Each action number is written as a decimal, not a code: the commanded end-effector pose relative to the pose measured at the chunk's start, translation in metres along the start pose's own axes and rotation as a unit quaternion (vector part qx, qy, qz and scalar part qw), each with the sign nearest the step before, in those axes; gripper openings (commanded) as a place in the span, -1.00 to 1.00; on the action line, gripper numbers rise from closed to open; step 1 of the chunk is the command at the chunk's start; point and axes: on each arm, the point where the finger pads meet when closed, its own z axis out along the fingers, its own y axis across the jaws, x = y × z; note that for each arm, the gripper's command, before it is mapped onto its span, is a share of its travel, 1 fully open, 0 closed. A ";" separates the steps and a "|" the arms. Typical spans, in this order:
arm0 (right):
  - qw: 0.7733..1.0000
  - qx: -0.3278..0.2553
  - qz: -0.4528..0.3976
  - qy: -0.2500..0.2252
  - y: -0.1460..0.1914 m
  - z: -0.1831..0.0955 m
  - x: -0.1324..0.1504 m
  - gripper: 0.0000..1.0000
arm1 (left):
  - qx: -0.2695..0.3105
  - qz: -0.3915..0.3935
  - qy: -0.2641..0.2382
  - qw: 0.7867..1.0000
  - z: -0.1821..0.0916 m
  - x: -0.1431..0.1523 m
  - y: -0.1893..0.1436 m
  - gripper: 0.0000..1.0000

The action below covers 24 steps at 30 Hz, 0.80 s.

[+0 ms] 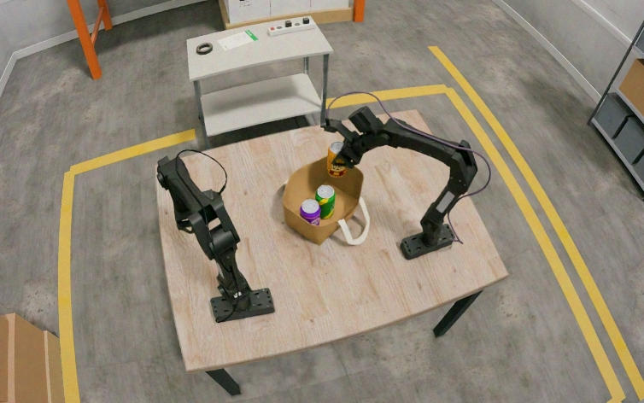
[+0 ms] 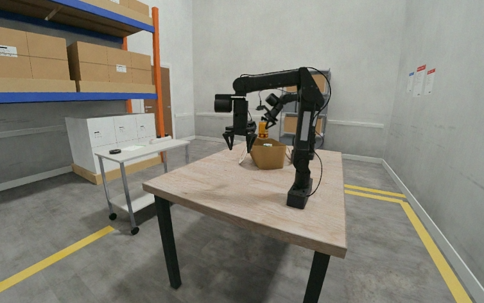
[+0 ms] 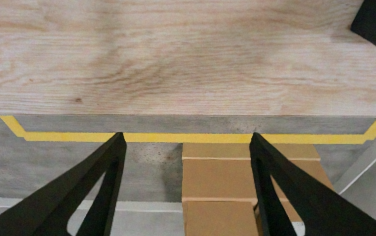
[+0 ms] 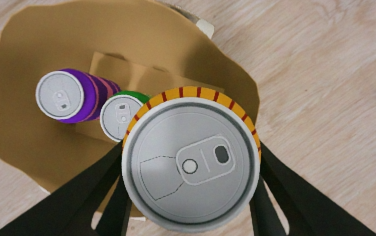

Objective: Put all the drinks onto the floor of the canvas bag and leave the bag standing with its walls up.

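Observation:
The tan canvas bag [image 1: 304, 230] [image 2: 269, 159] [image 4: 45, 25] stands with its walls up on the table. A purple can [image 1: 310, 212] [image 4: 61, 96] and a green can [image 1: 325, 201] [image 4: 120, 116] stand inside it, close together. My right gripper [image 4: 191, 136] is shut on an orange can [image 1: 335, 164] [image 2: 262, 130] [image 4: 190, 95], held upright above the bag's far part in the top view. My left gripper [image 2: 239, 146] [image 3: 187, 138] is open and empty, raised over the table away from the bag. The lower parts of the purple can are hidden in the top view.
A white strap [image 1: 365, 223] of the bag lies out over the wooden table [image 1: 295, 294] [image 2: 214, 185] toward the right arm's base [image 1: 427, 242]. The left arm's base [image 1: 242, 305] stands near the table's front left. A white cart [image 1: 266, 52] [image 2: 167, 142] stands beyond the table.

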 end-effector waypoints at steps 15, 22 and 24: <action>0.997 0.015 -0.007 -0.076 -0.005 -0.007 -0.022 0.40 | 0.004 0.000 -0.004 1.000 -0.002 -0.004 -0.002 0.73; 0.997 0.014 -0.009 -0.078 -0.003 0.001 -0.017 0.40 | 0.004 0.000 -0.004 1.000 -0.002 -0.004 -0.002 0.73; 0.997 0.014 -0.008 -0.078 -0.004 0.003 -0.016 0.40 | 0.004 0.000 -0.004 1.000 -0.002 -0.004 -0.002 0.73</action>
